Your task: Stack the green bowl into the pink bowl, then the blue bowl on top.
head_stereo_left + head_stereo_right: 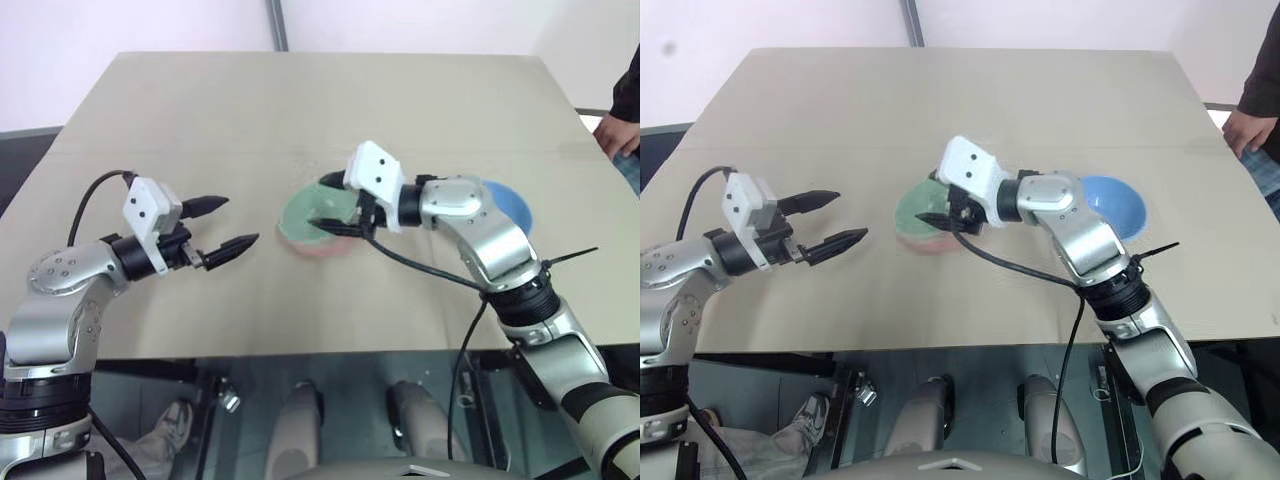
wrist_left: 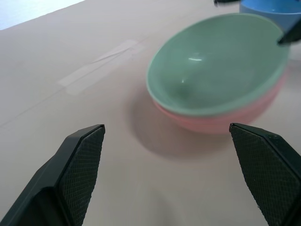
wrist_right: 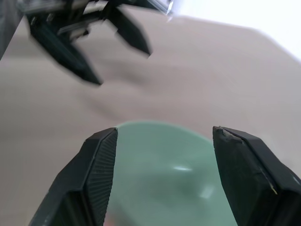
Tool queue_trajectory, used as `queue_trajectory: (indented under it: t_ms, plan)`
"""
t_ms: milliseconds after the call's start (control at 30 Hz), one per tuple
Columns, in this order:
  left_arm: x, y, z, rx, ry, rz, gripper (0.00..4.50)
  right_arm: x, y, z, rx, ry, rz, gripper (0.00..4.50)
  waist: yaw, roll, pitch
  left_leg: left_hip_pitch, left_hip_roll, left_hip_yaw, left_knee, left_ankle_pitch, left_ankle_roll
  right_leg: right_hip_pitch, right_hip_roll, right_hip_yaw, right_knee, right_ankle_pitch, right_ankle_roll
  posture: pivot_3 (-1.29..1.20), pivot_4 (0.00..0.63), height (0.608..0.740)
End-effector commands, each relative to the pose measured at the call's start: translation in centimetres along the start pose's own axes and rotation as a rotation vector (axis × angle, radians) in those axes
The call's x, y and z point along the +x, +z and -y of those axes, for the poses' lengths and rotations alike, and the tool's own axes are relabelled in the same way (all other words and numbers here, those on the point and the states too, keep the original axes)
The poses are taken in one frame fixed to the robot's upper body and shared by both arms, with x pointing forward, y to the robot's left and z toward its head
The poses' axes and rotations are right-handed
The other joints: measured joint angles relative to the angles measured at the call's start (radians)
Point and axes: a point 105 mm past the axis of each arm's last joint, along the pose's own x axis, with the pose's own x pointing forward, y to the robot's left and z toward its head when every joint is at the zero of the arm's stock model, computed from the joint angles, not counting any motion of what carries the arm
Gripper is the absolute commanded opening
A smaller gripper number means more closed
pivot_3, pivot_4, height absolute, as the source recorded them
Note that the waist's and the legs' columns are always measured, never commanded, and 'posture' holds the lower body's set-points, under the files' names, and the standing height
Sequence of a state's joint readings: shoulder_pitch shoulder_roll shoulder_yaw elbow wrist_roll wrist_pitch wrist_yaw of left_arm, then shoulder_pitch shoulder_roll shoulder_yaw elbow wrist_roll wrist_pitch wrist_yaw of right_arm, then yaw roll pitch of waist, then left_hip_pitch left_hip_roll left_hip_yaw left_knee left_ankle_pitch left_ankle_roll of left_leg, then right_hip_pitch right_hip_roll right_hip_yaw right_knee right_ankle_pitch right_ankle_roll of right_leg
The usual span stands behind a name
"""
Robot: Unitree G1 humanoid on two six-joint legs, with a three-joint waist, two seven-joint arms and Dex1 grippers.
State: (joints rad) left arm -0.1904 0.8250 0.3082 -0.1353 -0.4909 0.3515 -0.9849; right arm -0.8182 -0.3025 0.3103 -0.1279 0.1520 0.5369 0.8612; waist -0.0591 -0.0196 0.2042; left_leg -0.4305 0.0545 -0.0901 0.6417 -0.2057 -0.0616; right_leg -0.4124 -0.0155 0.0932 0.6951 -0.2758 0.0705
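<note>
The green bowl sits nested inside the pink bowl at the middle of the table. The blue bowl stands by itself to their right, partly behind my right forearm. My right gripper hovers over the green bowl's near-right rim, open, with nothing between its fingers. My left gripper is also open and empty. It hangs a short way to the left of the stacked bowls and points at them.
A person's hand and dark sleeve show at the table's far right edge. A strip of clear tape lies on the tan tabletop beyond the bowls. My right arm's black cable trails over the table's front.
</note>
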Motion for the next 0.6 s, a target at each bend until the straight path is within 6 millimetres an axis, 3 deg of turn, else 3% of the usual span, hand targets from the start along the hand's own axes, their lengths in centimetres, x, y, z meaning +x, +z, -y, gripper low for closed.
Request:
queue_trajectory:
  t_ms: [33,200,333,433,600]
  plan:
    - [-0.1,1.0,-0.2,0.045,0.012,0.034,4.50,-4.4,1.6,1.6,-0.016,-0.122,0.023,3.29,0.009,0.000,0.000,0.000,-0.001,0.000,0.000,0.000,0.000,0.000,0.000,0.000,0.000,0.000,0.000,0.00,0.150,0.727]
    - [0.5,1.2,0.0,0.042,-0.004,0.050,4.50,-10.1,-1.1,2.3,0.055,-0.292,-0.163,3.29,0.019,0.000,0.000,0.001,0.000,0.000,0.000,0.000,0.000,0.000,0.000,0.000,0.000,0.000,0.000,0.00,0.150,0.727]
    - [1.0,1.5,-0.1,0.035,-0.019,0.074,4.50,-13.7,-4.8,2.2,0.116,-0.418,-0.355,3.29,0.016,0.000,0.000,0.001,0.000,0.000,0.000,0.000,0.000,0.000,0.000,0.000,0.000,0.000,0.000,0.00,0.150,0.727]
    - [1.6,2.0,0.0,0.031,-0.040,0.095,4.50,-15.0,-7.6,1.5,0.190,-0.463,-0.471,3.29,0.008,0.000,0.000,0.001,0.000,0.002,0.001,0.000,0.000,0.000,0.000,0.002,0.000,0.000,0.000,0.00,0.150,0.727]
    - [1.8,2.3,0.1,0.039,-0.058,0.096,4.50,-15.2,-10.7,1.5,0.210,-0.492,-0.567,3.29,0.009,0.000,0.000,0.001,0.000,0.002,0.001,0.000,0.000,0.000,0.000,0.002,0.000,0.000,0.000,0.00,0.150,0.727]
